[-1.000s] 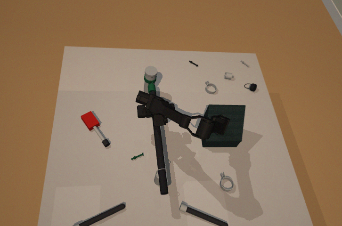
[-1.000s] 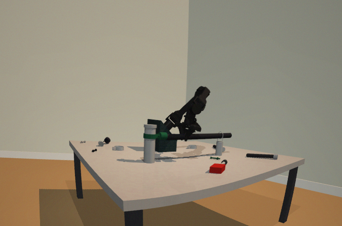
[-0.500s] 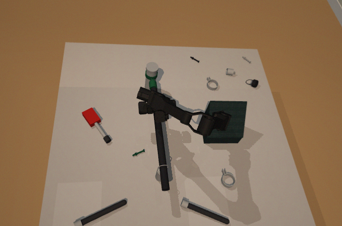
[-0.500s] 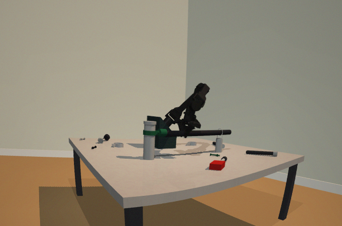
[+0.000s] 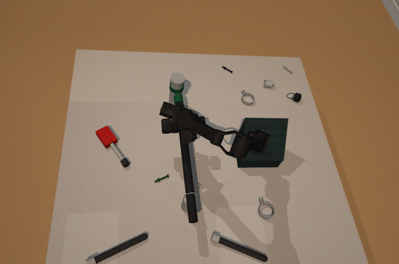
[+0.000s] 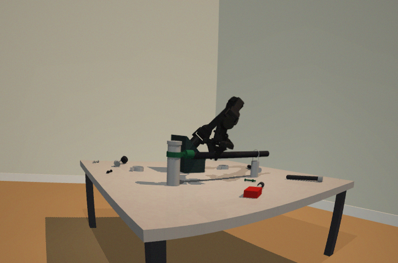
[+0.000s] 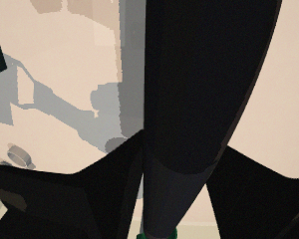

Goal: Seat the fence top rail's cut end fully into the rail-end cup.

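Observation:
A grey post (image 5: 177,81) (image 6: 174,169) stands upright with a green brace band (image 5: 172,90) (image 6: 174,154) just under its cap. A green rail-end cup (image 5: 177,99) (image 6: 189,153) hangs on the band. The black top rail (image 5: 187,174) (image 6: 239,153) (image 7: 203,80) lies level. It passes through the wire loop cap (image 5: 185,197) on a short grey post (image 6: 254,167). Its cut end meets the cup; I cannot tell how deep it sits. My gripper (image 5: 184,132) (image 6: 217,154) (image 7: 172,136) is shut on the rail close to the cup.
The arm's base stands on a dark green block (image 5: 273,152) (image 6: 177,139). A red block with a handle (image 5: 106,136) (image 6: 252,192) lies to the left. Two spare black rails (image 5: 120,248) (image 5: 240,246) lie in front. Band rings (image 5: 247,98) (image 5: 265,210), small bolts (image 5: 161,179) (image 5: 227,69) and caps (image 5: 294,97) are scattered about.

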Action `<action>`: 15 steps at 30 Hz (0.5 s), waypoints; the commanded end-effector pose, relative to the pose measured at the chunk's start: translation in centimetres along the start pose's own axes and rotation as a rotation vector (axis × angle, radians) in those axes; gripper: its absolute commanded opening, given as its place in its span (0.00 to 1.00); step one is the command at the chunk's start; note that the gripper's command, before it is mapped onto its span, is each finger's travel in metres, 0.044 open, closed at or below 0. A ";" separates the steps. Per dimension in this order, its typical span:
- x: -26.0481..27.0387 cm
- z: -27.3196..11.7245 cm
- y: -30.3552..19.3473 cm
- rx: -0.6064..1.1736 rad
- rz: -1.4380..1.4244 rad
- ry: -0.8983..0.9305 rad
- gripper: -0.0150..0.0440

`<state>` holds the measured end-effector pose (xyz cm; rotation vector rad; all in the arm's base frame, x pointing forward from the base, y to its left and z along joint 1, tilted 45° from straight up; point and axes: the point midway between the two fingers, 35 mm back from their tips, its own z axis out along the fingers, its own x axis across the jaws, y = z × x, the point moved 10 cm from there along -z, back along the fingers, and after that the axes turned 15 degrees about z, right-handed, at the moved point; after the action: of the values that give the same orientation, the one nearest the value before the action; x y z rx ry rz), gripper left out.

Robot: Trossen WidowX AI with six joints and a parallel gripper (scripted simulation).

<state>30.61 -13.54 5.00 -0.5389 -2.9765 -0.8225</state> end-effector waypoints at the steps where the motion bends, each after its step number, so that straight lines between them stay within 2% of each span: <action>1: -0.1 -0.1 -0.1 0.005 -0.002 -0.003 0.25; 15: -0.2 -0.3 -0.2 0.008 -0.003 -0.004 0.25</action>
<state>30.59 -13.53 4.96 -0.5387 -2.9710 -0.8238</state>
